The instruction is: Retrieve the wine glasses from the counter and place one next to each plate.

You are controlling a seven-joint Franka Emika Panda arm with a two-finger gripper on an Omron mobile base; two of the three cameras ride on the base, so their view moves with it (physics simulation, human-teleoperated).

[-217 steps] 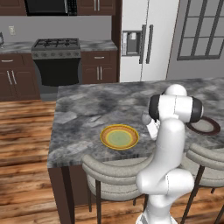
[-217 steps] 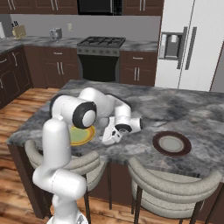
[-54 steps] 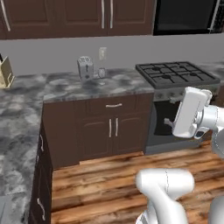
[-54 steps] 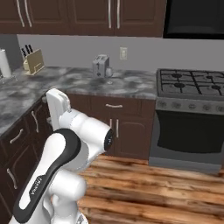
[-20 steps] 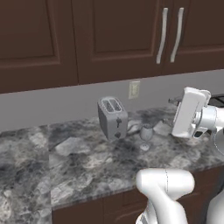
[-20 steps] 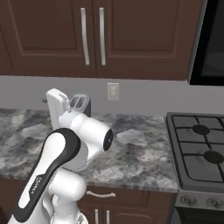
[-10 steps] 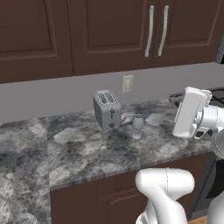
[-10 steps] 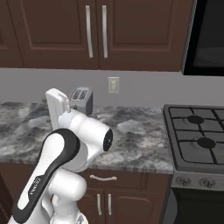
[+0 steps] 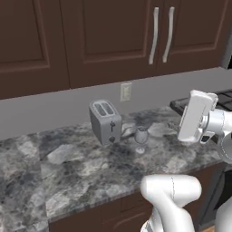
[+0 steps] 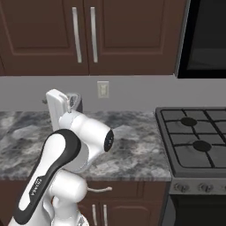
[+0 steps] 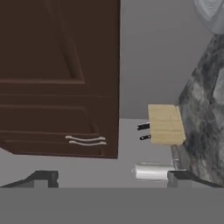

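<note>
— What had changed since the moment before?

— The base had rolled closer, so both base views sat nearer the counter (image 9: 81, 176); the things on it had not shifted, and the arm kept its raised pose.

— And the gripper (image 11: 111, 178)?

— In the hand view its two fingertips (image 11: 43, 177) stood far apart with nothing between them, facing a wooden knife block (image 11: 164, 124) and a paper roll (image 11: 153, 171) along the wall.

— Where were the wine glasses?

— One wine glass (image 9: 141, 137) stood upright on the counter just right of the toaster (image 9: 105, 121). A second glass (image 9: 128, 131) seemed to stand between them, too faint to be sure. Behind was the wall outlet (image 9: 125, 91), with the upper cabinets (image 9: 108, 41) above.
</note>
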